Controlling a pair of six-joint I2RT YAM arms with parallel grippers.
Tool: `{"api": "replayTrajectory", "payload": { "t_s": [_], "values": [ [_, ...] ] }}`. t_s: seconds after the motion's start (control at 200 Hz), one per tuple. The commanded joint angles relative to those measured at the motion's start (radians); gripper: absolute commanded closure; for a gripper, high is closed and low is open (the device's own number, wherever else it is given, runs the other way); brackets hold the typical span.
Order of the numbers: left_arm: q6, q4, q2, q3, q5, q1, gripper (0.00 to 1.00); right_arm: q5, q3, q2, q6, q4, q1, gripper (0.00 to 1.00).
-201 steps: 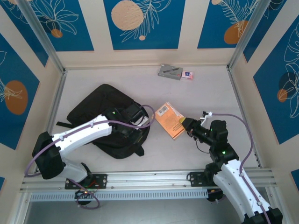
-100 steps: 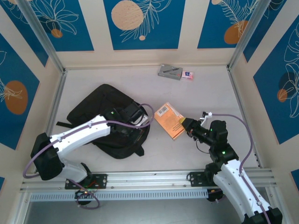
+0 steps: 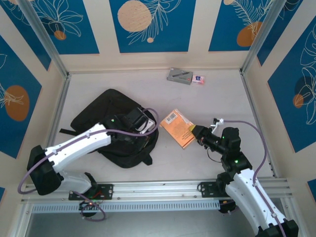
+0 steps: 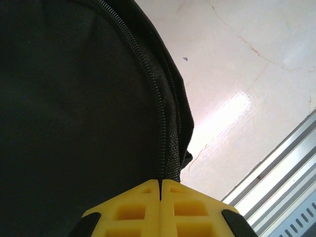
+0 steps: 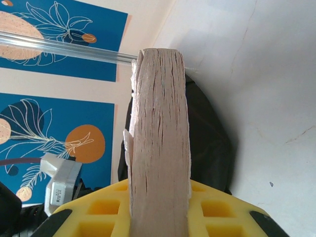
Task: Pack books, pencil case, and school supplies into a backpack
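The black backpack [image 3: 106, 123] lies at the left of the table. My left gripper [image 3: 143, 135] is at its right rim; in the left wrist view the yellow jaws are pressed together where the zip line [image 4: 157, 123] of the backpack [image 4: 74, 108] runs into them. My right gripper [image 3: 198, 131] is shut on the books [image 3: 179, 127], orange-covered and held off the table just right of the backpack. The right wrist view shows their page edges [image 5: 159, 148] upright between the yellow fingers [image 5: 106, 205], with the backpack [image 5: 207, 138] behind. The grey pencil case [image 3: 179, 75] and a small pink and white eraser block [image 3: 198, 78] lie by the back wall.
An aluminium rail [image 3: 163, 188] runs along the near edge, and metal posts [image 3: 61, 106] frame both sides. A black strap [image 3: 66, 132] sticks out from the backpack's left side.
My left gripper has closed at the backpack's right rim, and the left arm's elbow has swung to the left. The right arm and the books have stayed put.
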Motion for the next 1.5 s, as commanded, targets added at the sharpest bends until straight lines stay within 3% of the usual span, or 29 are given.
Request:
{"api": "replayTrajectory", "payload": {
  "t_s": [0.0,0.36,0.605,0.655,0.725,0.865,0.945,1.11,1.215,1.27,1.32,1.43,1.495],
  "values": [
    [-0.004,-0.028,-0.063,0.025,-0.044,0.026,1.0,-0.048,0.058,0.0,-0.044,0.036,0.004,1.0],
    [-0.055,-0.038,-0.26,0.028,-0.168,0.08,1.0,-0.089,0.136,0.146,-0.008,0.081,0.12,1.0],
    [-0.082,-0.005,-0.299,-0.015,-0.145,0.092,1.0,-0.041,0.169,0.308,0.089,0.231,0.318,1.0],
    [-0.086,0.001,-0.286,-0.021,-0.121,0.092,0.9,-0.031,0.177,0.349,0.103,0.265,0.355,1.0],
    [-0.092,-0.001,-0.267,-0.022,-0.108,0.092,0.68,-0.015,0.193,0.393,0.11,0.294,0.386,1.0],
    [-0.091,-0.008,-0.263,-0.02,-0.145,0.092,0.42,0.005,0.206,0.431,0.117,0.32,0.41,1.0],
    [-0.084,-0.013,-0.26,-0.02,-0.165,0.094,0.34,0.014,0.206,0.432,0.117,0.322,0.417,1.0],
    [-0.068,0.001,-0.214,-0.027,-0.171,0.093,0.3,0.023,0.199,0.425,0.12,0.326,0.424,1.0],
    [-0.059,0.024,-0.165,-0.036,-0.173,0.096,0.32,0.026,0.2,0.423,0.121,0.328,0.427,1.0],
    [-0.054,0.033,-0.136,-0.033,-0.173,0.098,0.39,0.026,0.202,0.419,0.12,0.325,0.428,1.0],
    [-0.051,0.043,-0.118,-0.031,-0.163,0.102,0.54,0.026,0.201,0.414,0.118,0.319,0.429,1.0],
    [-0.047,0.055,-0.116,-0.007,-0.153,0.107,0.99,0.036,0.202,0.393,0.096,0.27,0.431,1.0],
    [-0.043,0.031,-0.137,0.029,-0.179,0.112,1.0,0.052,0.203,0.374,0.08,0.225,0.434,1.0]
  ]
}}
